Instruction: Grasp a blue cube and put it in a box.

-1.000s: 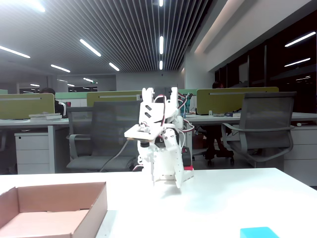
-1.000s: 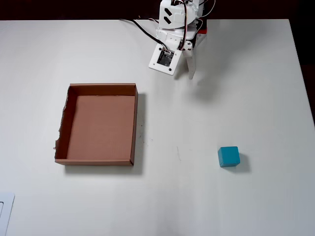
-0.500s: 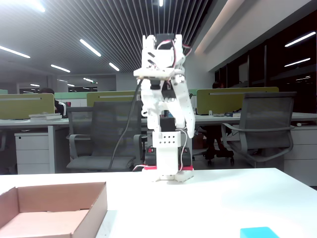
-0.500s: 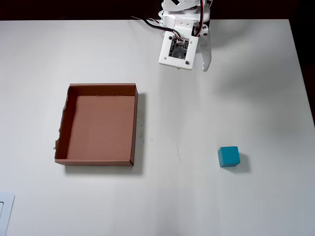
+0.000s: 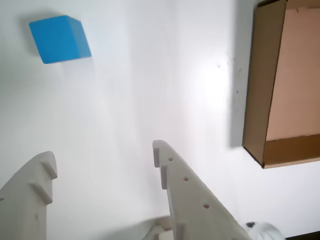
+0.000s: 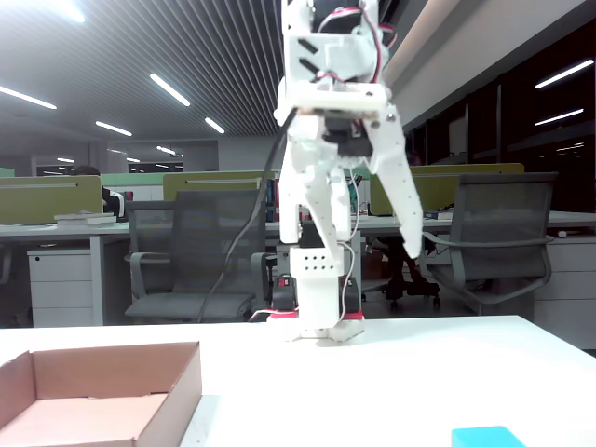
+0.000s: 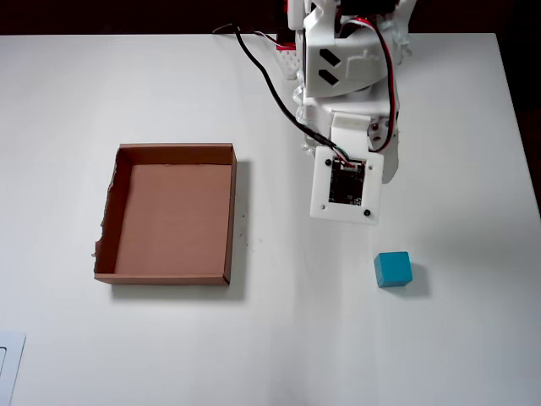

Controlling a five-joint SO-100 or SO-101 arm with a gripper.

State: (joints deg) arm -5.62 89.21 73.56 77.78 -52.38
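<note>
Above table | gripper (image 5: 102, 155) jaws apart, seen by wrist | blue cube (image 7: 393, 269) untouched | box (image 7: 173, 211) empty

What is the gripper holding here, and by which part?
Nothing: the gripper is open and empty, and the blue cube sits apart on the table.

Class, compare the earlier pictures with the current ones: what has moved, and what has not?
The arm unfolded, rose from its tucked pose and reached out over the table toward the blue cube. The gripper now hangs above the table, jaws open, holding nothing. The blue cube and the box stayed where they were.
</note>
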